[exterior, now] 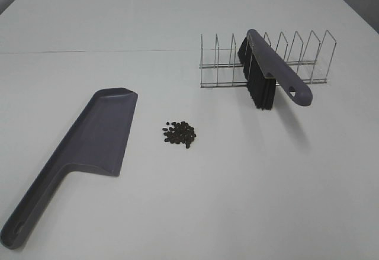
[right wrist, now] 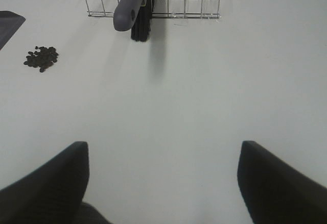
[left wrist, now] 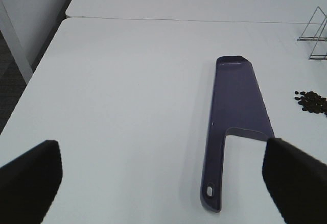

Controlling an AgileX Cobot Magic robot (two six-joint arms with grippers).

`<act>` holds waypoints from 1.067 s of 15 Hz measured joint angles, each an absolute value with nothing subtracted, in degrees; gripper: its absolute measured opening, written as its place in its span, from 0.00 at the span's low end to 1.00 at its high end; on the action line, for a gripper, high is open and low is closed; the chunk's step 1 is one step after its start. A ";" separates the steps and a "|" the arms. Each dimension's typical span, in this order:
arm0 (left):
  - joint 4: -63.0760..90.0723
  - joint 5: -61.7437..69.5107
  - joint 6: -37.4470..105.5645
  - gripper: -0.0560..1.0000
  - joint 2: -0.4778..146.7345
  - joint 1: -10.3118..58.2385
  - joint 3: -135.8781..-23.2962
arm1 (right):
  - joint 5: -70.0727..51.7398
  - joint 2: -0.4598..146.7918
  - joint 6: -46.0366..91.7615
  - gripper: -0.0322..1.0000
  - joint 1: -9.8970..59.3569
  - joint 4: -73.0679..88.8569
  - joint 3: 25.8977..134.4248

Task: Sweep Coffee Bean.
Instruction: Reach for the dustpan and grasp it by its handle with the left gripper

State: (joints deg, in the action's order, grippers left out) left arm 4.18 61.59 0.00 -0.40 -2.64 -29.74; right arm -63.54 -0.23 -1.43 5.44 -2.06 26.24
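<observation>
A white bench (exterior: 237,201) under soft, even light meets a second white bench (exterior: 177,11) behind it along a thin dark seam, and beyond one edge a pale leg (left wrist: 15,43) stands over dark grey floor (left wrist: 7,96).

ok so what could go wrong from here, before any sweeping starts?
1. The brush leans between wires of the rack; lifting it at an angle could snag and drag the rack.
2. The coffee beans are a loose pile; a hard stroke may scatter them past the dustpan.
3. The dustpan lies unheld, so it might slide.
</observation>
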 joint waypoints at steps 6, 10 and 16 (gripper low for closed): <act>4.18 61.59 0.00 0.99 -0.40 -2.64 -29.74 | -63.54 -0.23 -1.43 0.72 5.44 -2.06 26.24; 4.18 61.59 0.00 0.99 -0.40 -2.64 -29.74 | -63.54 -0.23 -1.43 0.72 5.44 -2.06 26.24; 4.13 61.59 0.00 0.99 -0.40 -2.64 -29.74 | -63.54 -0.23 -1.43 0.72 5.44 -2.06 26.24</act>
